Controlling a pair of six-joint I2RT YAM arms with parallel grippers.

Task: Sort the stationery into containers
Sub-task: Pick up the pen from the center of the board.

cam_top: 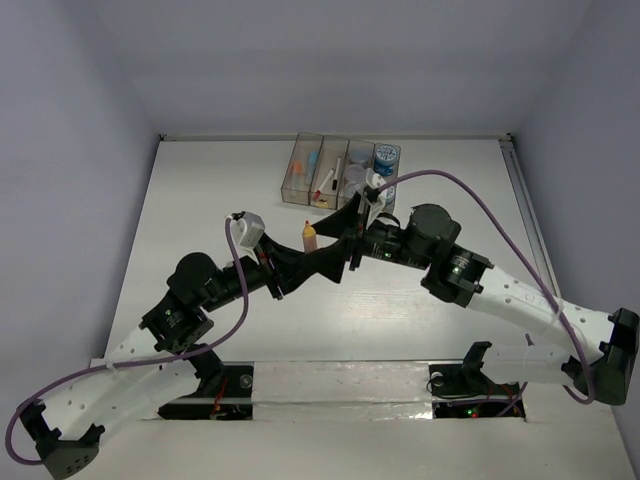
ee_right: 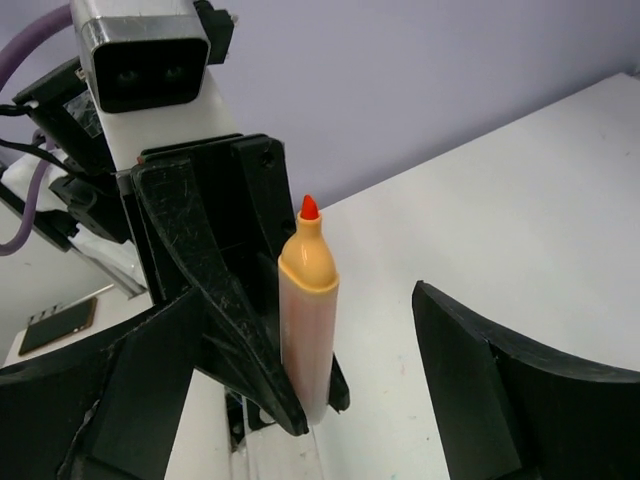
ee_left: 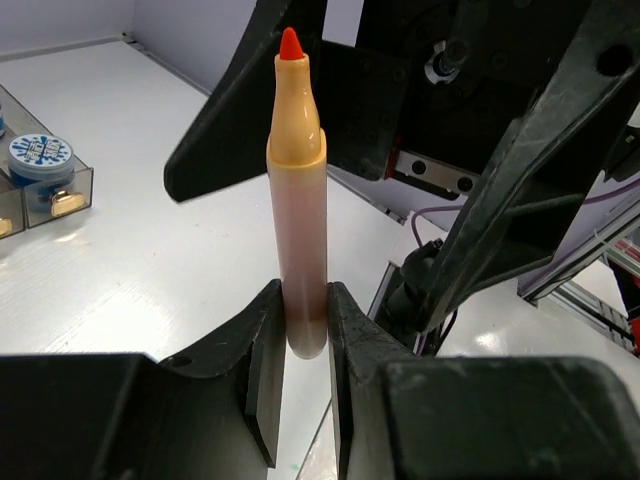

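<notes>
An orange marker (ee_left: pixel 300 230) with a red tip stands upright, and my left gripper (ee_left: pixel 303 330) is shut on its lower end. In the top view the marker (cam_top: pixel 309 236) is held above the table's middle, just in front of the containers (cam_top: pixel 297 168). My right gripper (ee_right: pixel 310 400) is open, and its two fingers stand on either side of the marker (ee_right: pixel 308 310) without touching it. The containers hold several stationery items, among them a blue-patterned jar (cam_top: pixel 387 157) in the rightmost bin.
The containers (ee_left: pixel 60 195) with the blue-patterned jar (ee_left: pixel 40 152) lie at the left edge of the left wrist view. Both arms meet over the table's centre. A purple cable (cam_top: pixel 470 195) loops above the right arm. Walls enclose the table on three sides.
</notes>
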